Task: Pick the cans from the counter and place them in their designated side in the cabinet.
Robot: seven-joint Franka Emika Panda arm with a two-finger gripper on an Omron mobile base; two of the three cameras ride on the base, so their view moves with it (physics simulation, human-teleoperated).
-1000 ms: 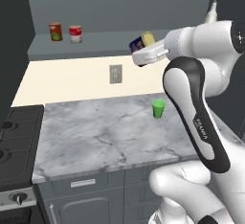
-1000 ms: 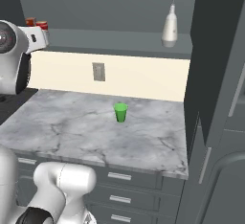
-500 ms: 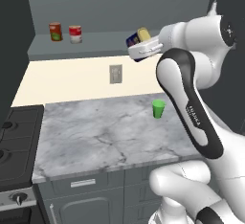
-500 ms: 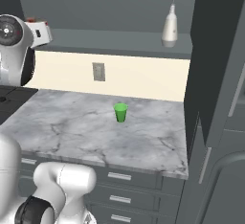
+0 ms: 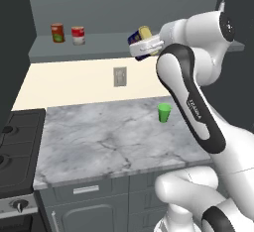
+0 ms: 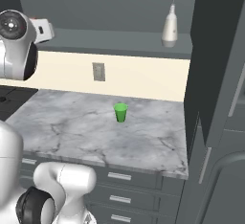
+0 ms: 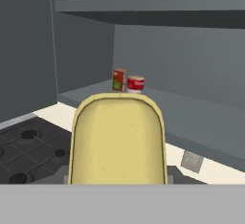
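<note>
1. Right, left base view first: I have the dark blue can (image 5: 140,36) with its yellow top held up at shelf height, tipped over on its side, my gripper (image 5: 149,46) closed around its body. On the cabinet (image 5: 99,45) shelf well to the left stand the red-and-white can (image 5: 78,35) and, just beside it, the red can with green label (image 5: 57,32). Below, the counter (image 5: 109,139) carries the green cup (image 5: 164,112) near its right end.

2. Now the right base view: my arm's big joint sits at the upper left, and the green cup (image 6: 120,112) stands alone on the counter (image 6: 95,132). A white bottle (image 6: 169,25) stands on the shelf towards the right. I cannot tell how my jaws stand from here.

3. And the hand view: the yellow top of the dark blue can (image 7: 117,139) faces my camera, close up, so it sits squarely along my grip. Past it, the red-and-white can (image 7: 135,84) and the red can with green label (image 7: 119,79) stand touching or nearly so on the shelf (image 7: 86,96).

4. Handling, as I judge it: a small can like this should be stiff and light, but its flat smooth sides could slip. Holding it across the middle of the body seems right, and I'd want it upright before letting go.
</note>
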